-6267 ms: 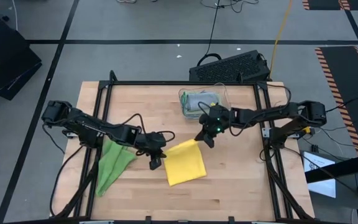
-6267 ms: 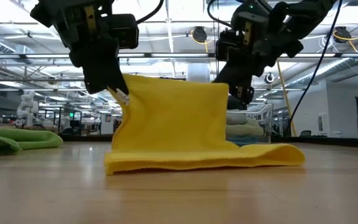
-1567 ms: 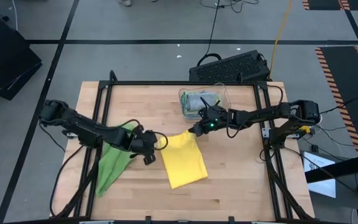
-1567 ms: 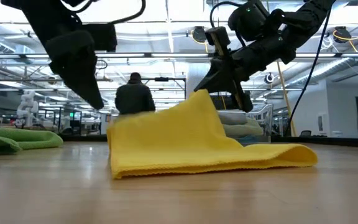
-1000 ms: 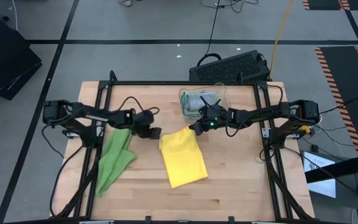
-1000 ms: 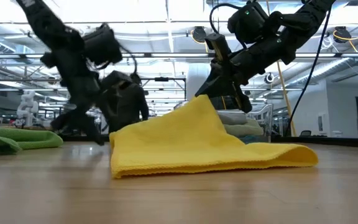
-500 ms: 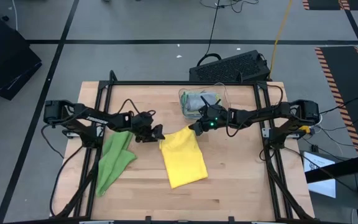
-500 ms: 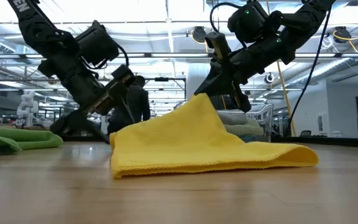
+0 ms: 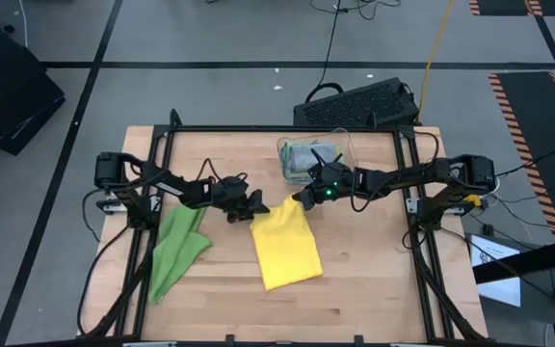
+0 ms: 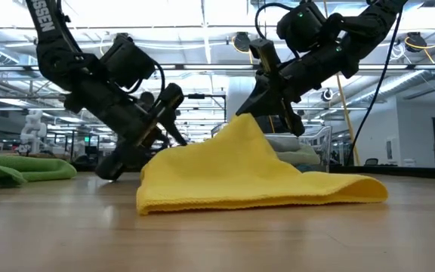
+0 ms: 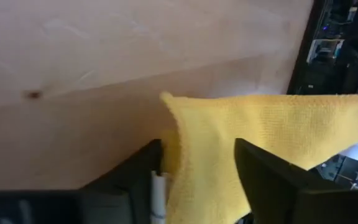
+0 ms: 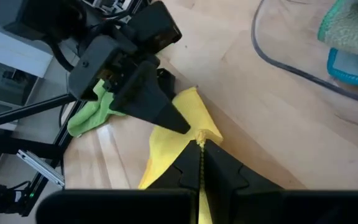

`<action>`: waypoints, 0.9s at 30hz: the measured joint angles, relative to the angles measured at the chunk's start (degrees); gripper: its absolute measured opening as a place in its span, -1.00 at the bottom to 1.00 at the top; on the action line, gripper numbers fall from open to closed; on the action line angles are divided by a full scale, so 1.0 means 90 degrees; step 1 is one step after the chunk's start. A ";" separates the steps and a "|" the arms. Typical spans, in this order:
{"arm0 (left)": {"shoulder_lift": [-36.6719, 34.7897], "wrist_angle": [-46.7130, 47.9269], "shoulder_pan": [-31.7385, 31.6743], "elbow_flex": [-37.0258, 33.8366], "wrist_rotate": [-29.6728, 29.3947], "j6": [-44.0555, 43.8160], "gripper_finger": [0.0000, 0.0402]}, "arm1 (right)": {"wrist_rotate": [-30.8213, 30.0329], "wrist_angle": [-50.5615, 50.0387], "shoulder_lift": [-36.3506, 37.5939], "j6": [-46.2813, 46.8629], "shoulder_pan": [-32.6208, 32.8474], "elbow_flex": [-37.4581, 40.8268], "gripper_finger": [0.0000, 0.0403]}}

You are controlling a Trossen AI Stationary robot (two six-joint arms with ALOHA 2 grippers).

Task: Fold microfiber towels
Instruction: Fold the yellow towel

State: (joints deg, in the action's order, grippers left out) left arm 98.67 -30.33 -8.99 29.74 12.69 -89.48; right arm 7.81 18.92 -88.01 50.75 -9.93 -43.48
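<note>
A yellow towel (image 9: 285, 246) lies mid-table, its far right corner raised like a tent peak (image 10: 240, 122). My right gripper (image 9: 302, 200) is shut on that corner. My left gripper (image 9: 256, 206) is low at the towel's far left corner, open, and in the left wrist view its fingers stand on either side of that corner (image 11: 191, 118). A green towel (image 9: 176, 251) lies crumpled on the table's left part, under the left arm. My left gripper has the yellow towel's far left corner between its open fingers (image 11: 263, 171); whether they touch the cloth I cannot tell. My right gripper pinches the towel's far right corner (image 12: 197, 132) between its two shut fingers. It slants down from the table's right side. The corner is lifted and the cloth slopes down from it, the rest lying on the table.
A clear plastic bin (image 9: 313, 157) with more towels (image 12: 353, 31) stands at the far middle, just behind my right gripper. Black frame rails (image 9: 157, 173) run along the table's left and right sides. Bare wood lies toward the near edge.
My left gripper has gone toward the table's far edge and down, from beside the green towel to the yellow towel's far left corner, rolling as it went. My right gripper has kept the raised corner at about the same height, shifting a little and turning.
</note>
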 joint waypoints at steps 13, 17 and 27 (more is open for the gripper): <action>-0.0089 -0.0315 -0.0092 -0.0032 -0.0121 0.1000 -0.85 | 0.0163 -0.0036 0.0000 -0.0052 -0.0010 0.0000 -0.98; -0.0308 -0.0164 -0.0095 -0.0058 -0.0139 0.1478 -0.96 | 0.0357 -0.0027 0.0000 -0.0145 -0.0081 0.0000 -0.98; -0.1891 -0.0090 0.0395 -0.0043 -0.0550 0.4077 -0.98 | 0.1965 0.0349 0.0112 -0.0627 -0.0335 0.0002 -0.98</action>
State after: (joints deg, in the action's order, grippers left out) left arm 81.65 -31.14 -5.44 29.35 7.74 -52.78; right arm 25.49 22.06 -87.00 45.11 -12.95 -43.47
